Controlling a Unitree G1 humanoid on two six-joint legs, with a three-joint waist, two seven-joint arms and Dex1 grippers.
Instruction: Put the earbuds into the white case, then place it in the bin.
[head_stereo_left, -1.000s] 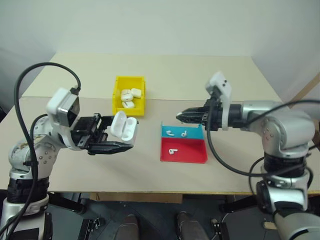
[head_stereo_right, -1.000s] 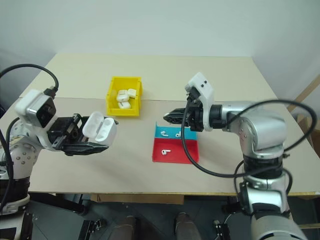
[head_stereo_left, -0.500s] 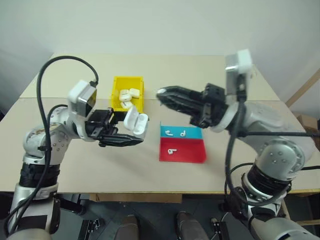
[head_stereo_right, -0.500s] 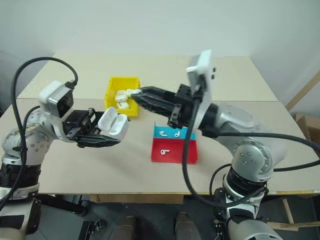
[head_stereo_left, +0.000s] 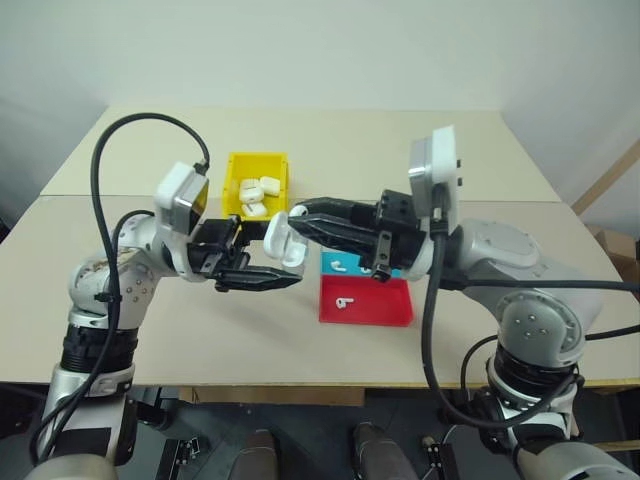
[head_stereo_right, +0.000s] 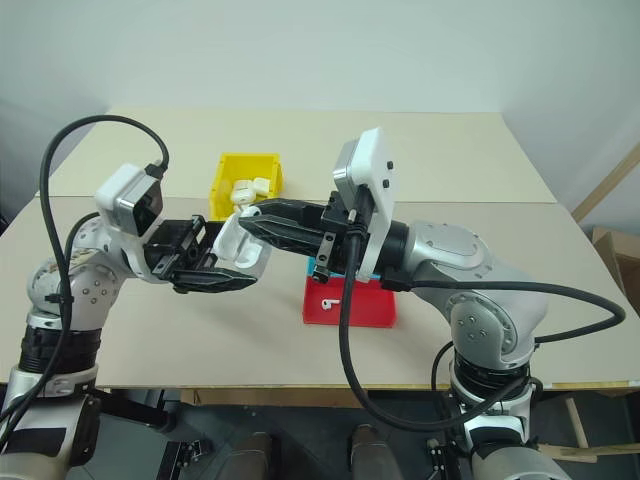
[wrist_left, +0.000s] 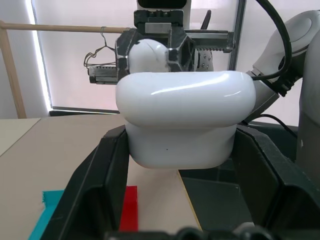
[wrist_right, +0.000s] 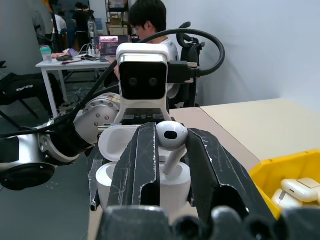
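Beige table (head_stereo_left: 420, 150): yellow bin (head_stereo_left: 240, 168) with spare cases. Left gripper (head_stereo_left: 262, 268) clamps the open white case (head_stereo_left: 283, 240) above the table; right gripper (wrist_right: 170, 150) pinches an earbud (wrist_right: 171, 137) directly over its cavity.

A pale beige table (head_stereo_left: 400, 150), made of two tops joined along a seam, is set against a plain white wall (head_stereo_left: 320, 50), and a dark floor (head_stereo_left: 300, 440) is seen below its front edge. In the left wrist view a wide window (wrist_left: 75, 65) covered by a bright translucent blind is shown, with a wooden rail (wrist_left: 50, 27) from which a wire hanger (wrist_left: 97, 55) is hung. In the right wrist view a white side table (wrist_right: 55, 67) loaded with small items is seen before dark shelving, and a seated person (wrist_right: 147, 25) is placed beside a white wall (wrist_right: 250, 50).
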